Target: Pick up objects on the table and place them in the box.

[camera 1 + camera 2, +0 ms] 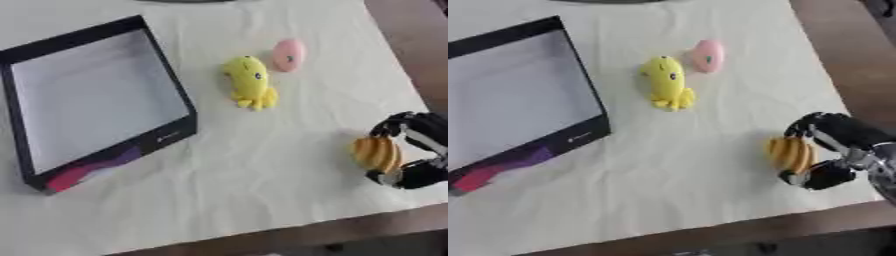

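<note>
In the left eye view, one open box with black walls sits at the left of the cream-covered worktop, with a broad bare strip between it and the three loose things: one yellow toy and one pink oval thing near each other at the middle, and one striped croissant-like thing near the right edge. In the right eye view, the right robot hand has its fingers curled round the croissant-like thing close to the worktop's right and near edges; the box runs off the left side.

table: cream wrinkled cloth | edge: brown wood | light: soft
</note>
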`<state>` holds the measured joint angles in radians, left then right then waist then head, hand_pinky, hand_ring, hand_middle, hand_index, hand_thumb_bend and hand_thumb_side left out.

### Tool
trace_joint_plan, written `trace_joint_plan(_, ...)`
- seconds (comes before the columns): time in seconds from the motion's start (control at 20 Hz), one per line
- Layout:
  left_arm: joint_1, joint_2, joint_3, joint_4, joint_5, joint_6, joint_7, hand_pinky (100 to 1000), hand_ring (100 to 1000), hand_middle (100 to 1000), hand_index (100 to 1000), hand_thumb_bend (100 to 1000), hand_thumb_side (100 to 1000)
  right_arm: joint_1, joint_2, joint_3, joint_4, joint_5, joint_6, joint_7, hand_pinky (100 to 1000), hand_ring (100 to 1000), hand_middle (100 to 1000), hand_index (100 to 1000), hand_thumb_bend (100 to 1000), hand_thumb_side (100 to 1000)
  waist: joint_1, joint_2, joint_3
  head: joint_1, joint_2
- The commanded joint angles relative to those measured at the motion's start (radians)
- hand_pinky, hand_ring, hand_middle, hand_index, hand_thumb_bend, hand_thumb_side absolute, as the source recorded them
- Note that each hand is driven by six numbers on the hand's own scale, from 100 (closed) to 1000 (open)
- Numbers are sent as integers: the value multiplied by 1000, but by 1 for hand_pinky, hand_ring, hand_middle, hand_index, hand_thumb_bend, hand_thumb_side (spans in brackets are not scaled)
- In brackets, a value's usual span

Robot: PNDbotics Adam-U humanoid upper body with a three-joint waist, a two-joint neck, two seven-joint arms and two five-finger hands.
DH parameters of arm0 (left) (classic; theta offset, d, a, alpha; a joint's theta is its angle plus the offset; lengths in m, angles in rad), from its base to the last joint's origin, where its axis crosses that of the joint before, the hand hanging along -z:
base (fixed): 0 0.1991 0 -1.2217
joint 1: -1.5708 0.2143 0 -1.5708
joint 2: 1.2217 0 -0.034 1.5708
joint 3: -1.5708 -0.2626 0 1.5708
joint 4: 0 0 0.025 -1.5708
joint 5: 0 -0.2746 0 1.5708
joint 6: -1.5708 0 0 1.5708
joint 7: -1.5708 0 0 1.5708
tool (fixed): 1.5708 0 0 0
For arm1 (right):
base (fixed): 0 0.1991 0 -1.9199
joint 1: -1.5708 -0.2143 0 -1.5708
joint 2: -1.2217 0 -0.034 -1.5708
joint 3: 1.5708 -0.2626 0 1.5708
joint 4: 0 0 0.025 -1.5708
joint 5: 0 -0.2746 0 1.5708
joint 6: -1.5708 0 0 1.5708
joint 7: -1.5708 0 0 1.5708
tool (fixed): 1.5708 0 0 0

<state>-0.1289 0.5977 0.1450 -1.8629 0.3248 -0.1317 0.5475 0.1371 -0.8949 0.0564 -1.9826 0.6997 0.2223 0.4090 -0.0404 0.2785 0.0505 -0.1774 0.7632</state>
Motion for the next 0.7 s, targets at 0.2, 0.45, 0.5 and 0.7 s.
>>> trace_joint_plan(0.2,-3,20,13,-24,2,-6,0,776,853,887,866,412,682,6,-33,-7,-17,11,24,-19,738,693,622,744,427,209,15,3,-1,-4,7)
trace_joint_plan(0.45,-2,18,15,-25,1,-9,2,775,851,883,862,412,679,19,-28,-12,-17,22,33,-74,697,646,582,714,393,100,14,2,0,-9,7)
trace_joint_plan(0.5,-2,18,16,-26,1,-10,2,775,851,882,861,412,679,18,-29,-11,-17,21,35,-84,693,641,577,711,391,100,14,2,0,-10,7)
trace_joint_plan(0.7,0,17,17,-27,-1,-11,2,775,850,879,858,412,678,18,-27,-8,-17,15,32,-114,674,620,558,700,370,100,13,1,2,-15,7)
